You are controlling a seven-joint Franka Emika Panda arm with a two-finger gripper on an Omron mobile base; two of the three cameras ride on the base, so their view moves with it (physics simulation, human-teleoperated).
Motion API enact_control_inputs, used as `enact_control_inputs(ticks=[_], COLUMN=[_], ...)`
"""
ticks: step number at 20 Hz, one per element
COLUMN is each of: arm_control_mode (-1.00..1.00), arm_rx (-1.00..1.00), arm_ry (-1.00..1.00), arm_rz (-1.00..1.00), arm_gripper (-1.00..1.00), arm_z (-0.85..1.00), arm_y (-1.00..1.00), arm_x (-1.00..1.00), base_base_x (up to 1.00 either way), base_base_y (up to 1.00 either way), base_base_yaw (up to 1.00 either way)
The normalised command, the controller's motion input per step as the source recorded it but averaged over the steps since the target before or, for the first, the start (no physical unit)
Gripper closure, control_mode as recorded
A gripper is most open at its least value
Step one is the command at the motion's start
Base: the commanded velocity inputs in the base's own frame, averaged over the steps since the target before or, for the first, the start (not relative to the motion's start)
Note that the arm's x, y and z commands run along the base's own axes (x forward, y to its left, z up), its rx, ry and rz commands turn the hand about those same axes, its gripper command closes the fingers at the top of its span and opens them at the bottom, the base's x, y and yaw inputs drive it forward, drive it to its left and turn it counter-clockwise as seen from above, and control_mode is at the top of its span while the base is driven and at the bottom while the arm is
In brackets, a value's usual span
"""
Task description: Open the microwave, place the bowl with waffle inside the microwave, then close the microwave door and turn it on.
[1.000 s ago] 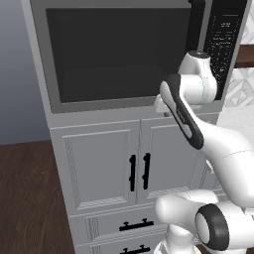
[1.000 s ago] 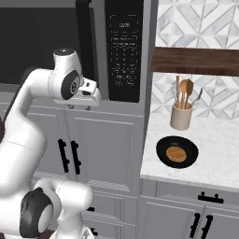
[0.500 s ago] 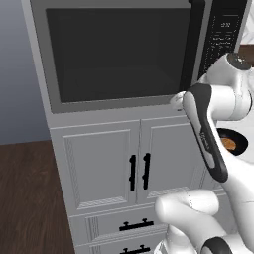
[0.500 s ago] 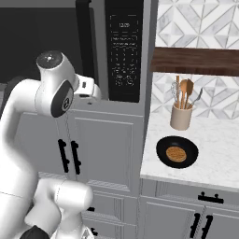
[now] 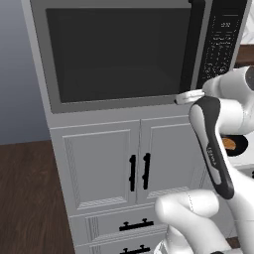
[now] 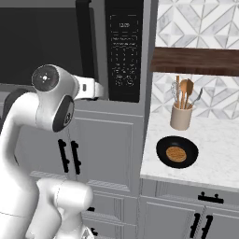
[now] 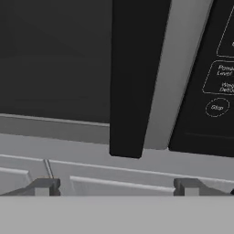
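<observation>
Door [image 5: 119, 54] not yet opened; fingers [image 7: 116, 186] spread wide, empty (just below the handle [image 7: 135, 77]). Bowl [image 6: 177, 152] waits on the counter [image 6: 219, 154]; everything remains.

Both base views look forward and down from behind the arm, sharing the microwave [image 5: 124, 54] front, while the hand view sits close to its handle [image 7: 135, 77].
</observation>
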Motion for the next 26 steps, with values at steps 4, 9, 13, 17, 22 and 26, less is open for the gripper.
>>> enact_control_inputs(ticks=[4, 9, 13, 17, 22, 26], arm_control_mode=[-1.00, -1.00, -1.00, -1.00, -1.00, -1.00], arm_rx=[0.03, 0.04, 0.00, 0.00, 0.00, 0.00], arm_ry=[-0.20, -0.18, -0.18, -0.12, -0.07, 0.00], arm_rz=[0.01, 0.01, 0.00, 0.00, 0.00, 0.00], arm_gripper=[-1.00, -1.00, -1.00, -1.00, -1.00, -1.00], arm_z=[0.34, 0.81, 0.55, 0.04, 0.00, 0.02], arm_y=[-0.07, -0.04, -0.01, -0.04, -0.19, -0.19], arm_x=[0.01, -0.02, -0.02, 0.00, 0.00, 0.00], base_base_x=[0.00, 0.00, 0.00, 0.00, 0.00, 0.00], base_base_y=[0.00, 0.00, 0.00, 0.00, 0.00, 0.00], base_base_yaw=[0.00, 0.00, 0.00, 0.00, 0.00, 0.00])
